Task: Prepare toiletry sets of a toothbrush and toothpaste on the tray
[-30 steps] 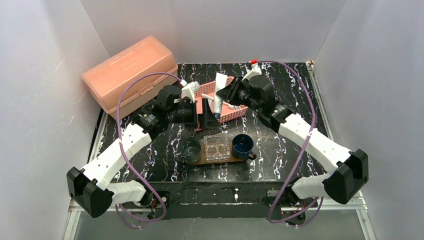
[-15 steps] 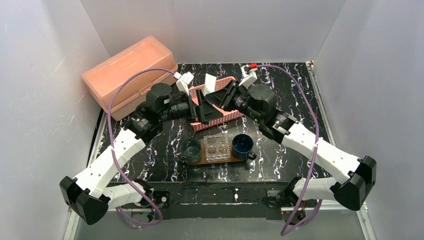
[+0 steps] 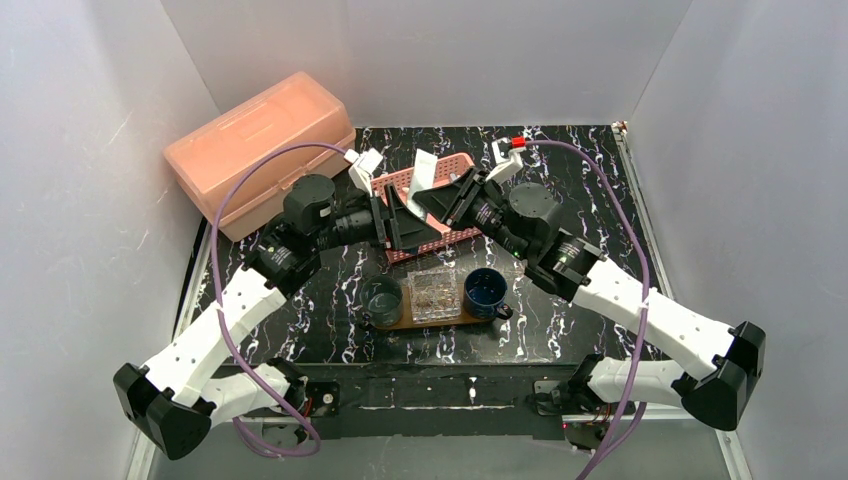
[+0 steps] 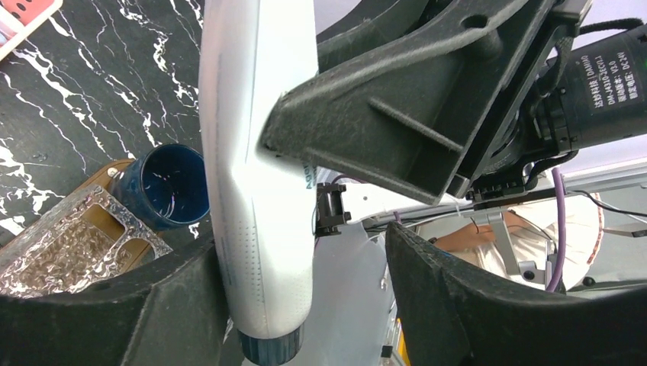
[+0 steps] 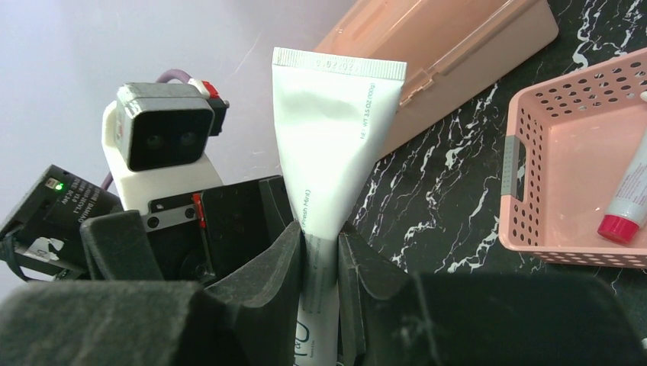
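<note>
The toothpaste tube hangs in the air between the two grippers, not yet near the tray. The right gripper is clenched on it about mid-body, denting the soft wall. The left gripper stands around the same tube with its jaws apart: one finger lies against the tube's side, while the other has a clear gap, so it grips nothing.

This looks like a hand-over. To do it well, the left jaws should shut squarely on the firmer lower body, clear of the right fingers. The right hold should let go only once that grip is firm, or the tube may twist or drop.

The tube's long axis runs across the right fingers. Its flat crimped end points up and toward the back wall. The dark cap end sits low, near the base of the left fingers.

Beyond the right fingertips lies the pink basket with a red-capped tube in it. Below the left gripper are a blue cup and a clear box on the tray.
</note>
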Controlling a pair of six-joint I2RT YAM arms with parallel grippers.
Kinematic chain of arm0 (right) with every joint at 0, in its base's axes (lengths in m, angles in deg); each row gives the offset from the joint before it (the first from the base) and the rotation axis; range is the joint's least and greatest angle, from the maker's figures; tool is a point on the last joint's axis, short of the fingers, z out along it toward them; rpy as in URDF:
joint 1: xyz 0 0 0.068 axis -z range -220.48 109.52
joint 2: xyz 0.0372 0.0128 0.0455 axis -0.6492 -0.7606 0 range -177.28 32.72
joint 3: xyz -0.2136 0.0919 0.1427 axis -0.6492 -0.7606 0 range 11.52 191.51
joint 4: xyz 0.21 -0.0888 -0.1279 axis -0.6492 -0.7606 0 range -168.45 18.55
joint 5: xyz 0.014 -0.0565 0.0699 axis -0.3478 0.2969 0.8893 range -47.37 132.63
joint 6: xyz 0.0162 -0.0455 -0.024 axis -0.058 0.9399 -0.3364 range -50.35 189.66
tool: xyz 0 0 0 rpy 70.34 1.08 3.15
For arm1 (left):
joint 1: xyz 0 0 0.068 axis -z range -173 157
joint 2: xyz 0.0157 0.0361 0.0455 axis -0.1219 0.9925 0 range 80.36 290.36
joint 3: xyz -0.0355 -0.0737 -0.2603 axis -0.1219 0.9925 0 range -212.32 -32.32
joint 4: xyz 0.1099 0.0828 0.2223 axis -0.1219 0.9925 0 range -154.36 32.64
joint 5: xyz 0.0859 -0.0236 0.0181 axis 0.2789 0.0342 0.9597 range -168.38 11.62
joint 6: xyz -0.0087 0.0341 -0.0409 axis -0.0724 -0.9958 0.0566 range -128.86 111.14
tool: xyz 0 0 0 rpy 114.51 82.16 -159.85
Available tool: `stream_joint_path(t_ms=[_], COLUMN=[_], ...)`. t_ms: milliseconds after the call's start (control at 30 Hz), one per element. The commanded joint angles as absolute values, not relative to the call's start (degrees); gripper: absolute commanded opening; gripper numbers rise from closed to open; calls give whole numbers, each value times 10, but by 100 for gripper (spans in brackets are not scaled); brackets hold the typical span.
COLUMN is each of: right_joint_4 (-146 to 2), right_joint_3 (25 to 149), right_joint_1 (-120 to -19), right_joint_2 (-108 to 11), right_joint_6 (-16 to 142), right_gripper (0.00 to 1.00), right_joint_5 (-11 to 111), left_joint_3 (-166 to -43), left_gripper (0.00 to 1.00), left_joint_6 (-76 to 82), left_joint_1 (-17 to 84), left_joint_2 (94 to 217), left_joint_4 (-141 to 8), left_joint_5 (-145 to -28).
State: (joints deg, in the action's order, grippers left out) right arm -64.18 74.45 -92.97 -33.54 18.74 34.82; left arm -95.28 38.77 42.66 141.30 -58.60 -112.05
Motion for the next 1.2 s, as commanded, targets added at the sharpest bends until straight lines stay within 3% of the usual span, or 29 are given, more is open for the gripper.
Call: stream_joint_path(t_ms=[0, 167, 333, 533, 600, 667, 833, 1167], right_joint_4=[-581, -576, -579, -581, -580, -580, -594, -701], right_joint_3=[746, 739, 735, 726, 722, 718, 714, 759], right_joint_1=[-939, -947, -958, -965, -967, -969, -969, -968], right_joint_2=[-310, -304, -300, -292, -290, -288, -277, -245], right_joint_6=[181, 181, 182, 187, 189, 193, 220, 355], right_gripper=[30, 30, 30, 33, 36, 44, 62, 78], right_joint_5=[323, 315, 304, 289, 289, 289, 298, 319], left_joint_3=[-939, -929, -926, -917, -914, -910, -900, -898], left_gripper=[64, 55, 33, 16, 8, 0, 0, 0], left_joint_6=[396, 404, 400, 399, 397, 393, 379, 337], left_joint_1=[428, 429, 429, 429, 429, 429, 429, 429], left_joint_2=[1394, 1394, 1390, 1381, 1378, 1376, 1368, 1349], left_joint_4=[-613, -626, -626, -626, -625, -623, -617, -581], left_joint_5=[-1150, -1161, -1167, -1179, -1183, -1188, -1201, -1296])
